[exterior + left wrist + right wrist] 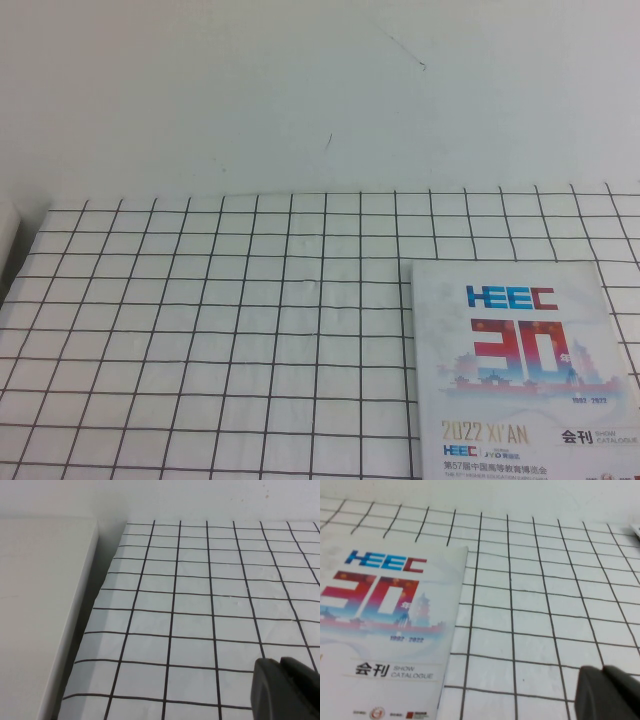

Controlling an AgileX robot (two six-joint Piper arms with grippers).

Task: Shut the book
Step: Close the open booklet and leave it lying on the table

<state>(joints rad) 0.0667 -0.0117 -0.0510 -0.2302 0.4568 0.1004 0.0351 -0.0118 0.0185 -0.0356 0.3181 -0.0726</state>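
Observation:
The book (pixel 525 375) lies closed and flat on the gridded mat at the near right, its pale cover printed "HEEC 30" facing up. The right wrist view shows the same cover (pixel 382 630) beside bare grid squares. My right gripper (pixel 605 672) hovers over the mat beside the book, fingers pressed together and holding nothing. My left gripper (pixel 281 662) hangs over the mat's left part, far from the book, also shut and empty. Neither arm shows in the high view.
A white mat with a black grid (pixel 250 350) covers the table, ending at a white wall (pixel 300 90) at the back. A white raised ledge (pixel 40 610) runs along the mat's left edge.

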